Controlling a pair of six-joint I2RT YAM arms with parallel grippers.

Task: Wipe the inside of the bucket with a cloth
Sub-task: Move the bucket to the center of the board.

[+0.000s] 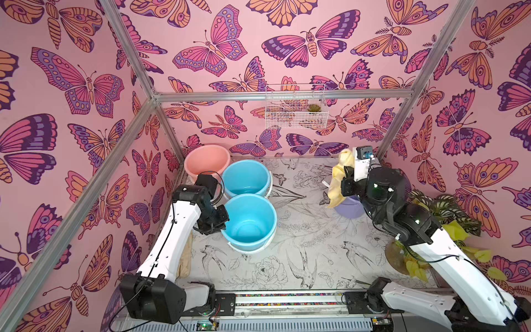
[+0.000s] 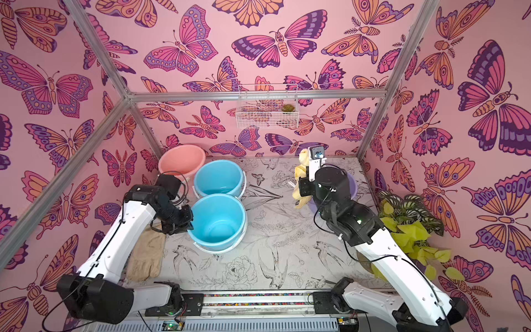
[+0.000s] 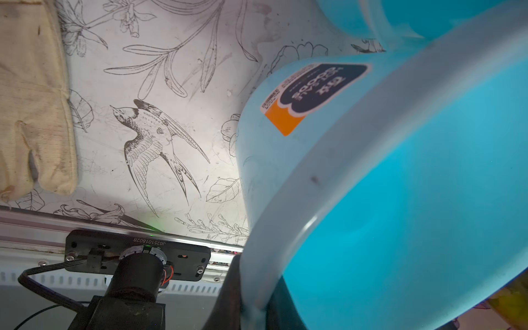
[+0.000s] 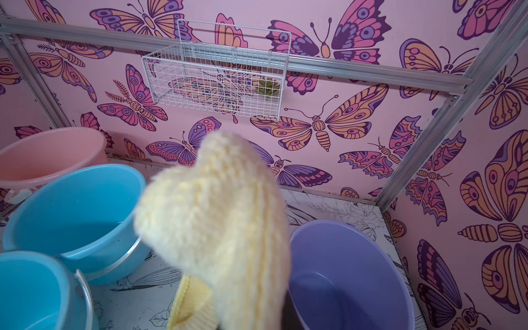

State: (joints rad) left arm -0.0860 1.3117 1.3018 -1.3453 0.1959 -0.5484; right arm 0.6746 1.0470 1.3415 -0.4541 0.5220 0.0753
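My right claw (image 1: 346,184) pinching cloth (image 1: 339,175), bunched, hanging just beside purple bucket (image 1: 349,207), well apart from nearer blue bucket (image 1: 253,218); left claw (image 1: 222,222) clamped on its rim. Cloth light, floppy, I judge; hold bunched middle so tails wipe walls.

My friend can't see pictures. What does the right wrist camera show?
A soft pale yellow cloth, bunched up, fills the middle. Beside it stand a round purple plastic bucket, two blue buckets and a pink one; a white wire basket hangs on the butterfly wall.
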